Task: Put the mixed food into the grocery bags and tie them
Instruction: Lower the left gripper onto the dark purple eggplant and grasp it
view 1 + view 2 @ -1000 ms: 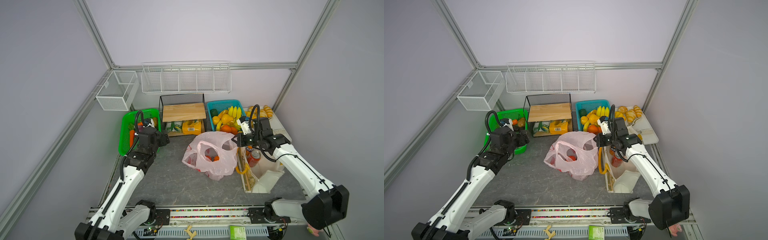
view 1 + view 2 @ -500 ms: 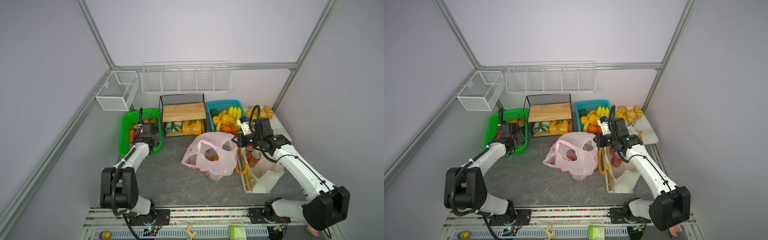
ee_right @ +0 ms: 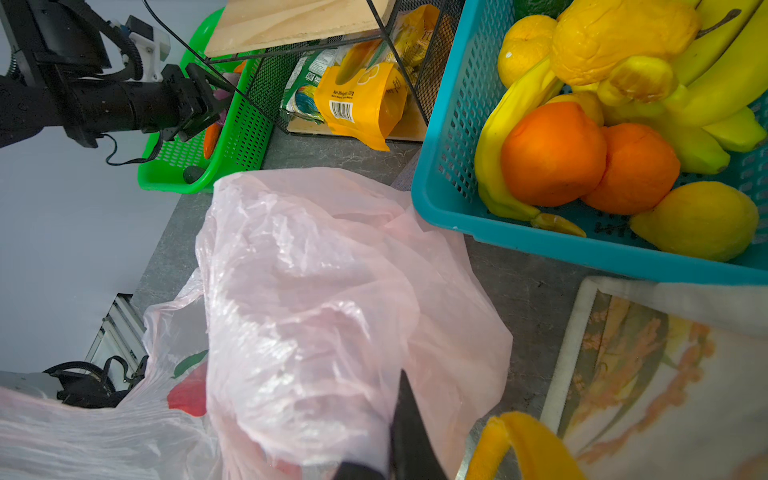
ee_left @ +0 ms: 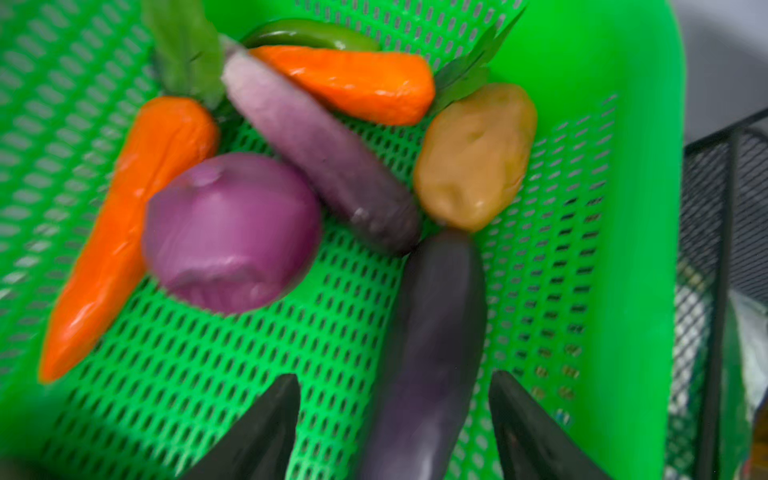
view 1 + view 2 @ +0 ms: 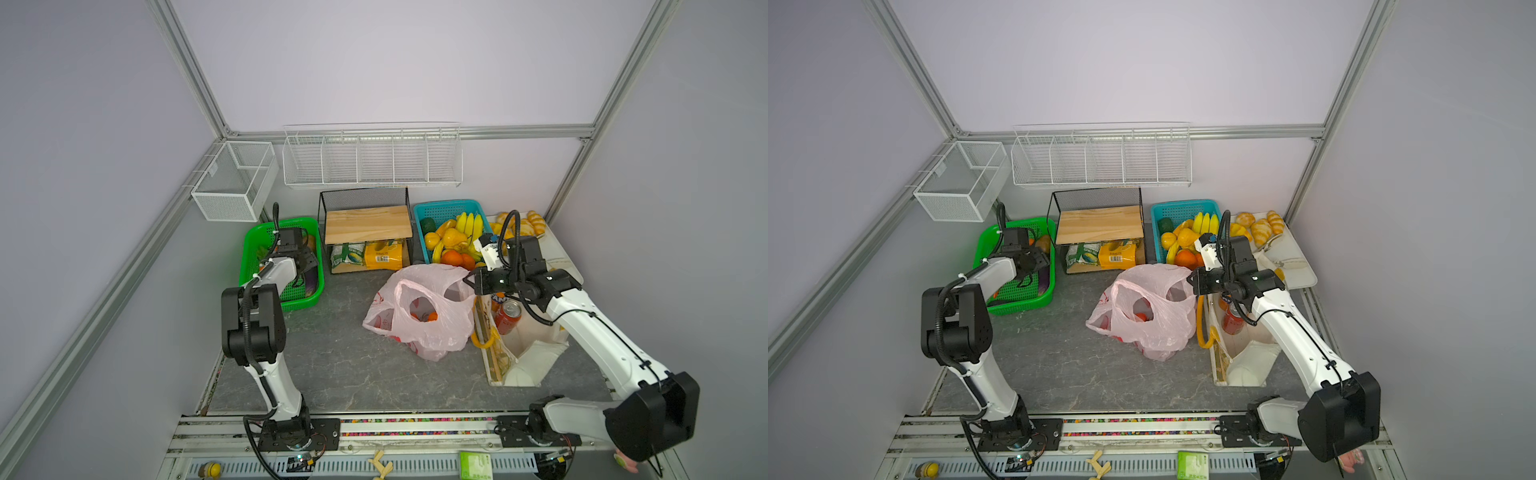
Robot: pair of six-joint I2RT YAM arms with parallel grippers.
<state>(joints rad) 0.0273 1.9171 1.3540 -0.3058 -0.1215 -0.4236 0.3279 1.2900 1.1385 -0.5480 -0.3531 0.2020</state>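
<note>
left wrist view: the left gripper (image 4: 392, 376) hangs in the green basket (image 4: 623, 208), jaws spread astride a dark aubergine (image 4: 440, 299), not gripping. the right gripper (image 5: 470, 281), jaws pressed together, pinches the rim of the pink bag (image 5: 449, 332); some food lies inside it, and the red soda can (image 5: 508, 318) and fanta can (image 5: 496, 297) sit in the tote (image 5: 536, 357). nothing looks tied. the basket wall crowds the aubergine; bare counter (image 5: 345, 357) lies open toward the bag.
</note>
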